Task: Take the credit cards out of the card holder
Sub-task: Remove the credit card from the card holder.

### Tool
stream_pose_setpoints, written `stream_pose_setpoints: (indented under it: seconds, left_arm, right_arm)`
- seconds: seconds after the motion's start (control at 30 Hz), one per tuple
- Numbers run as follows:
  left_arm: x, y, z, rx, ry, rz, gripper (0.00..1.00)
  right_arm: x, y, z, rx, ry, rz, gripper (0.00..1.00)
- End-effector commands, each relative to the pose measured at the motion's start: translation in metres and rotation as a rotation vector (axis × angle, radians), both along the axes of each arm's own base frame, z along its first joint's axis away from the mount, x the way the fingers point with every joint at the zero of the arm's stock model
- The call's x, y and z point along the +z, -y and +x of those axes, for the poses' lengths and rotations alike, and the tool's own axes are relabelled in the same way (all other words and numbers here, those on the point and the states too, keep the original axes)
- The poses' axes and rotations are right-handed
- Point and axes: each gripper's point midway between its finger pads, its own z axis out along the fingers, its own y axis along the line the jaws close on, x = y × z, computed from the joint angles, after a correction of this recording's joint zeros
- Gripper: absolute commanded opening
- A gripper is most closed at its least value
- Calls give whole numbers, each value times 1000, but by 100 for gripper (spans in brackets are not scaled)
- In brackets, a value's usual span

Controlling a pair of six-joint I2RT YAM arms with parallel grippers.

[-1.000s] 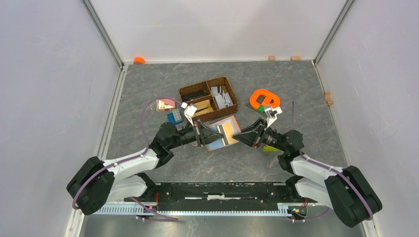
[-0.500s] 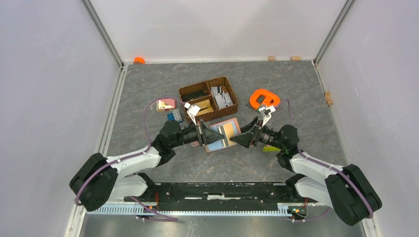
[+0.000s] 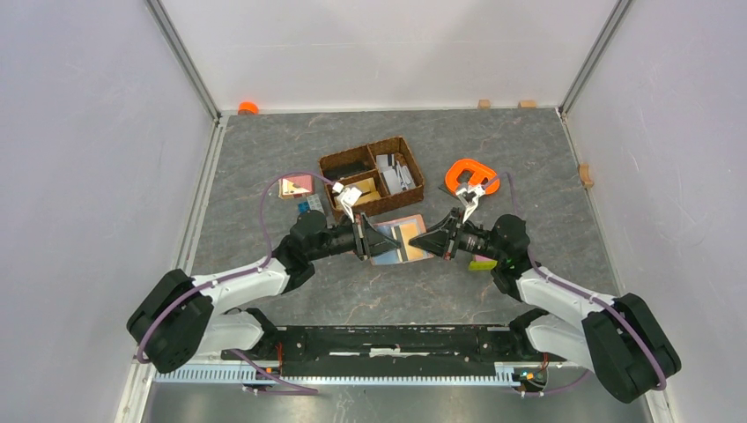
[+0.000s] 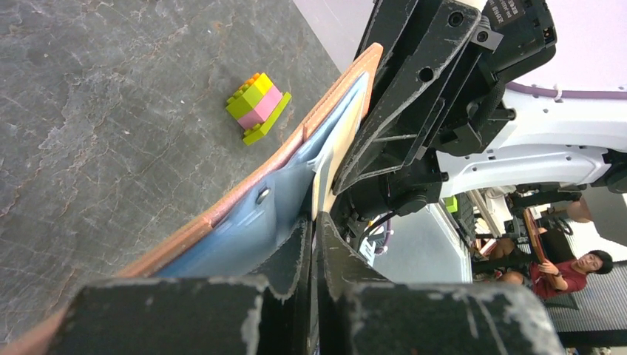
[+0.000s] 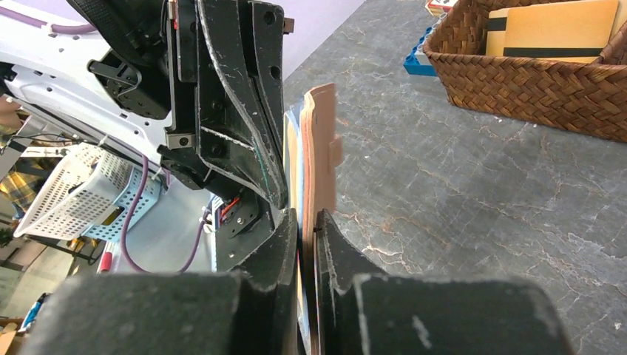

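Grey marbled tabletop [image 3: 264,150] enclosed by plain white walls [image 3: 388,44]

Grey marbled table [image 3: 528,150]: woven basket [image 3: 392,204], orange clamp [image 3: 458,172], blue block [image 3: 305,208], brick stack [image 4: 257,106].

The left arm [image 3: 236,283] and right arm [image 3: 557,296] are built of white link shells joined by rounded black housings. A purple cable [image 3: 262,211] is looped along each. The gripper fingers [image 5: 275,244] are moulded in matt black, scuffed pale at the edges, with round screw holes
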Motion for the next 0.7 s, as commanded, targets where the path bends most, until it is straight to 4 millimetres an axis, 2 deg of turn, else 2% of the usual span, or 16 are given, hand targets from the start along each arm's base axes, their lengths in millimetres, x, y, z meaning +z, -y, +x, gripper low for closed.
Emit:
stream_pose_setpoints:
  seconds: [0.0, 0.1, 0.23, 0.37, 0.5, 0.67]
  left_arm:
    - [25, 1, 4, -4, 106, -40, 10]
    - [35, 1, -3, -30, 137, -90, 17]
    - [47, 1, -13, -75, 162, -149, 17]
    - [59, -2, -22, -98, 200, -199, 15]
    - [69, -9, -29, -99, 246, -236, 15]
    - [71, -10, -30, -101, 255, -243, 14]
  right_arm:
    - [16, -4, -1, 19, 26, 47, 8]
    - [20, -5, -5, 46, 13, 80, 4]
    - [15, -6, -4, 45, -10, 78, 3]
    - [14, -6, -3, 42, -21, 82, 15]
    - [14, -6, -4, 43, -40, 99, 18]
    - [17, -3, -6, 52, -58, 138, 26]
